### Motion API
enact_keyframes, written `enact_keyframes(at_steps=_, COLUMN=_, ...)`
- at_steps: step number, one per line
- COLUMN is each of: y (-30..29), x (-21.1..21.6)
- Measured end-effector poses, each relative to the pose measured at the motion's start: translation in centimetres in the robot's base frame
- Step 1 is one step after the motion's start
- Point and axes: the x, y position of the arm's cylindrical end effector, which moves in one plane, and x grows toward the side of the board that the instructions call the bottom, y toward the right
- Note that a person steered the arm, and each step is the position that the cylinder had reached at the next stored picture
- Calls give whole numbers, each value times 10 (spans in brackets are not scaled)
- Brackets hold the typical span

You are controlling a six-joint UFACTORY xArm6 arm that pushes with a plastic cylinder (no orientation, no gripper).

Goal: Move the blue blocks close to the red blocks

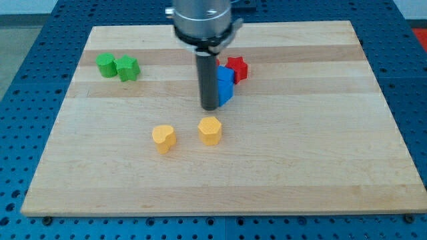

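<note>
A blue block (225, 87) stands just right of the board's middle, toward the view's top; its shape is partly hidden by the rod. A red star-shaped block (236, 68) sits right behind it at its upper right, touching or nearly touching it. My tip (210, 107) rests on the board against the blue block's left side. A second blue block shows against the first, and a sliver of a second red block shows beside the rod.
Two green blocks (117, 67) sit side by side at the view's upper left. Two yellow blocks, one heart-shaped (163, 138) and one hexagonal (209, 130), lie below my tip. The wooden board (320, 167) ends on a blue perforated table.
</note>
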Motion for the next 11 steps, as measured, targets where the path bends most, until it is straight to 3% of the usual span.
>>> enact_keyframes(at_steps=2, y=62, x=0)
enact_keyframes(at_steps=4, y=63, x=-7)
enact_keyframes(at_steps=5, y=57, x=12)
enact_keyframes(at_steps=9, y=40, x=-26)
enact_keyframes(at_steps=10, y=57, x=-3)
enact_keyframes(at_steps=11, y=97, x=-14)
